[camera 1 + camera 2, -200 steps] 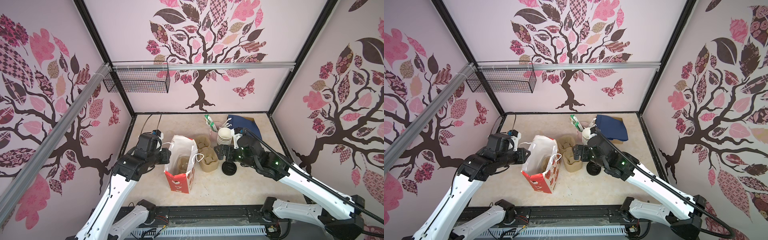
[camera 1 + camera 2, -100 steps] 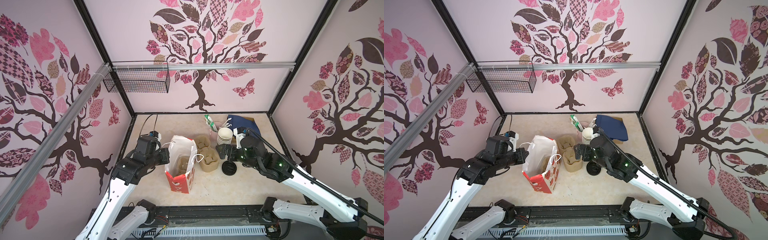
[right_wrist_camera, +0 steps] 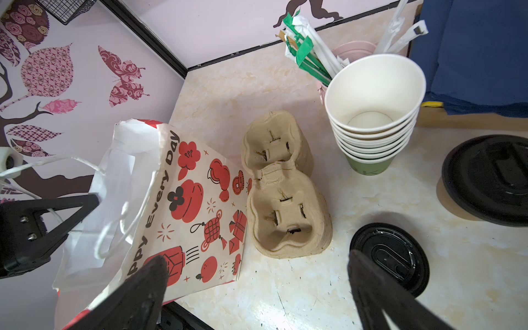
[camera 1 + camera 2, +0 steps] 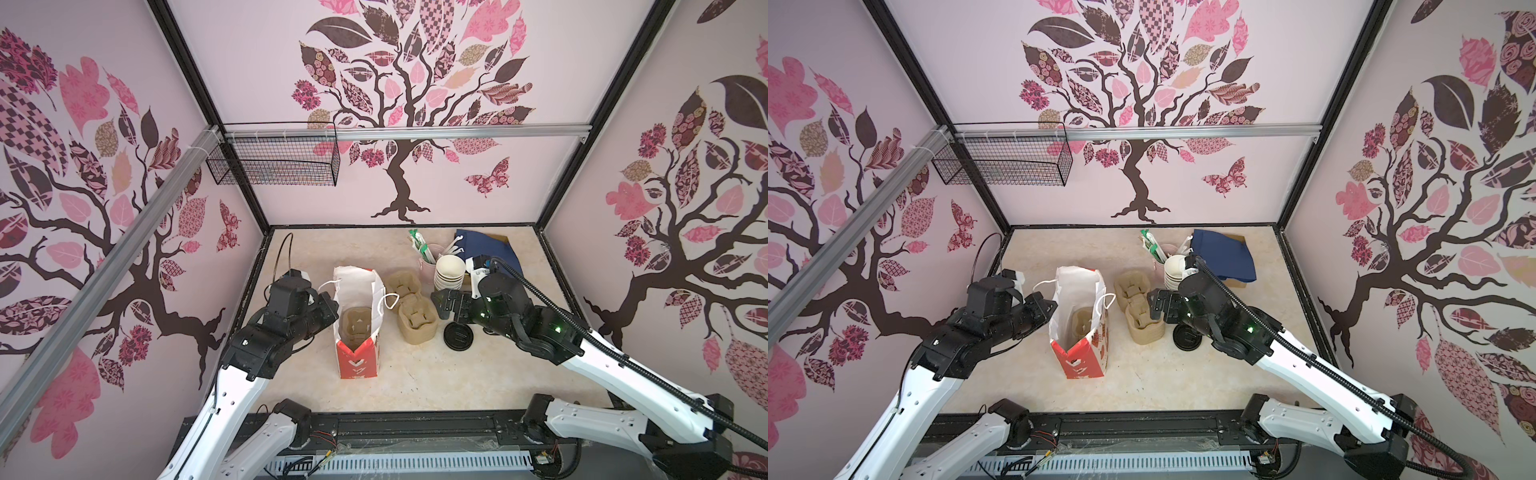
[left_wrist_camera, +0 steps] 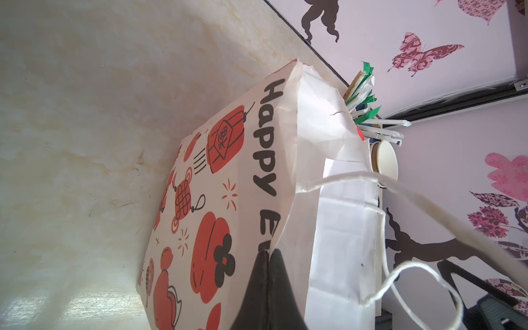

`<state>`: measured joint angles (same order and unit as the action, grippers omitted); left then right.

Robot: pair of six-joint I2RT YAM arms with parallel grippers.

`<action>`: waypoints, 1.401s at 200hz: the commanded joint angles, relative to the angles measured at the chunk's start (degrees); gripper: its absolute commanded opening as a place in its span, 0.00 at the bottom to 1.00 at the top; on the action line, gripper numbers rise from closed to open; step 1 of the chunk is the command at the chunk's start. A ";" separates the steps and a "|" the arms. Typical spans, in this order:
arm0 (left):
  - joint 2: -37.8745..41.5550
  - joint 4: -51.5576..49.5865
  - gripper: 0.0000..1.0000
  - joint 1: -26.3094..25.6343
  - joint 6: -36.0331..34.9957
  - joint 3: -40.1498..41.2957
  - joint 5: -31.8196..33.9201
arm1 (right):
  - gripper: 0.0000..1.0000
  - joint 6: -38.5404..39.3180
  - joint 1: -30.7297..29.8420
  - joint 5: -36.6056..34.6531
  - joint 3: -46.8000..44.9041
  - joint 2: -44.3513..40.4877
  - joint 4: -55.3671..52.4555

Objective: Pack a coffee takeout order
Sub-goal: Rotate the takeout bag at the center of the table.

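Note:
A red-and-white paper bag (image 4: 358,361) (image 4: 1079,357) stands open at mid-table, and my left gripper (image 4: 334,309) (image 5: 268,253) is shut on its left wall's top edge. One tan pulp carrier (image 4: 355,328) (image 4: 1084,325) lies inside the bag. To the bag's right sits a stack of more carriers (image 4: 417,318) (image 3: 281,200). My right gripper (image 4: 444,305) (image 3: 258,260) hovers open just right of that stack, holding nothing. A loose black lid (image 4: 458,336) (image 3: 391,254) lies below it. A black-lidded cup (image 3: 485,177) shows only in the right wrist view. The navy napkin (image 4: 488,249) lies at the back right.
A stack of lidless cream-lined cups (image 4: 449,272) (image 3: 374,114) and a pink cup of wrapped straws (image 4: 427,255) stand behind the carriers. The bag's string handles (image 5: 400,274) hang loose near my left fingers. A wire basket (image 4: 276,164) hangs on the back-left wall.
My left gripper has closed its jaws onto the bag's top edge. The right arm has barely moved and stays open.

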<state>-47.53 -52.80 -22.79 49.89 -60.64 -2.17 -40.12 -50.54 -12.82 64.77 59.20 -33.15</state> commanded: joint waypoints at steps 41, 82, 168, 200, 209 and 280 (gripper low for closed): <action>5.50 1.10 0.00 0.20 10.84 4.20 3.14 | 1.00 0.04 -0.17 -0.35 0.96 2.35 -0.24; 7.19 2.10 0.00 0.20 12.79 6.99 2.65 | 0.99 -1.35 0.18 -2.08 2.17 4.68 -3.69; 9.14 1.90 0.73 0.20 6.30 5.69 3.43 | 0.96 3.12 2.64 -8.69 3.02 7.53 -13.29; 10.67 -0.29 0.87 0.20 1.44 4.06 4.68 | 0.97 0.47 2.64 -13.19 -2.60 2.44 -11.24; 10.89 -0.54 0.88 0.20 -1.10 3.87 4.24 | 0.97 0.07 2.64 -14.06 -4.13 0.83 -10.76; 13.37 -3.11 0.98 0.20 -11.95 -0.53 8.29 | 0.97 -2.82 18.76 -2.45 -2.10 6.40 -18.18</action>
<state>-35.33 -55.07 -22.81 43.40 -57.17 3.44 -42.74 -41.67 -23.83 60.51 62.22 -47.66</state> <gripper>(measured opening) 0.975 0.969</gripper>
